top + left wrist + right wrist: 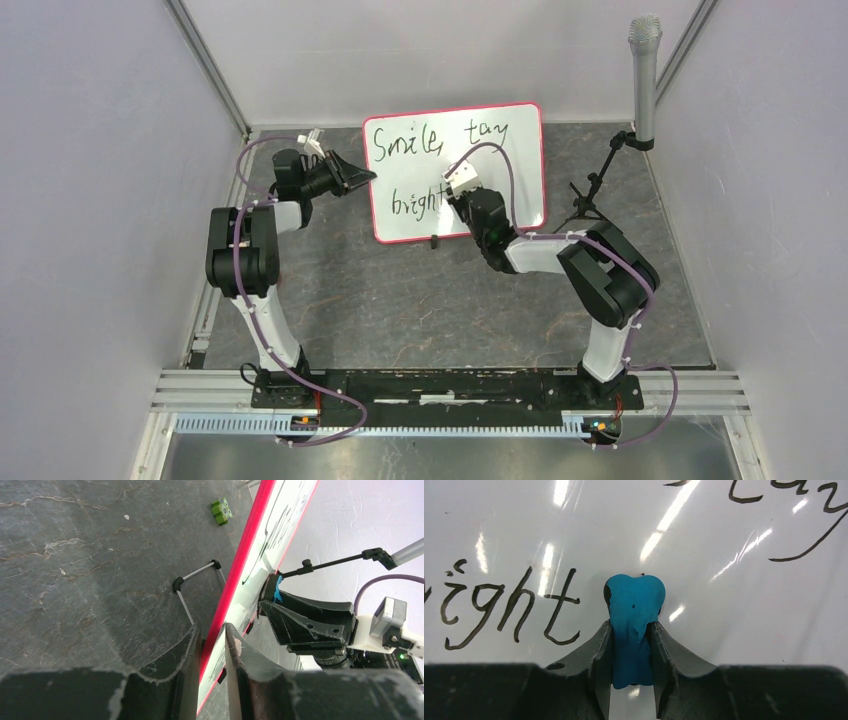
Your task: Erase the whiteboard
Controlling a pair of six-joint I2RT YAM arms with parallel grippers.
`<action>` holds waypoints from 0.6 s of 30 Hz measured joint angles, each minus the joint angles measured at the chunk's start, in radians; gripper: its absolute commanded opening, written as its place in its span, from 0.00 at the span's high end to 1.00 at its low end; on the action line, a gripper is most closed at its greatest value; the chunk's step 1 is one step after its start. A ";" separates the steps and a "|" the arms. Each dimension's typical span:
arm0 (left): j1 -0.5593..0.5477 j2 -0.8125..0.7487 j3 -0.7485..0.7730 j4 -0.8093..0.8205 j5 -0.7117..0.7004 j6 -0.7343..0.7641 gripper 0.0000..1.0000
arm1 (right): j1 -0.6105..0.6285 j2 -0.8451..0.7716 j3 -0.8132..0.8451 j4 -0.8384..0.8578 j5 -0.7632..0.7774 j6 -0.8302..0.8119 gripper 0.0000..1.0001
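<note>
The whiteboard (pixel 520 170) stands tilted at the back, white with a pink-red frame and black handwriting "Smile, tay" and "bright". My left gripper (pixel 362 177) is shut on its left frame edge (pixel 235 575), one finger on each side. My right gripper (pixel 455 190) is shut on the blue eraser (pixel 634 615), whose tip presses on the board face (pixel 744 610) just right of the word "bright" (pixel 509 607). The eraser is hidden in the top view.
A microphone (pixel 645 75) on a black stand (pixel 590 195) stands right of the board. The board's wire foot (pixel 192 587) rests on the dark stone table (pixel 400 300). A small green block (pixel 221 511) lies behind the board. Grey walls close in both sides.
</note>
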 measured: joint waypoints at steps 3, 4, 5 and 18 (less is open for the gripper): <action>-0.001 0.000 0.002 -0.018 -0.012 0.006 0.75 | 0.027 0.026 0.000 0.050 0.014 -0.019 1.00; -0.001 0.000 0.003 -0.019 -0.013 0.007 0.76 | 0.041 0.034 0.000 0.062 0.016 -0.024 1.00; -0.001 0.000 0.003 -0.020 -0.013 0.010 0.78 | 0.061 0.045 0.000 0.075 0.017 -0.030 1.00; -0.004 -0.005 0.009 -0.054 -0.031 0.061 0.89 | 0.209 0.161 0.070 0.111 0.062 -0.034 1.00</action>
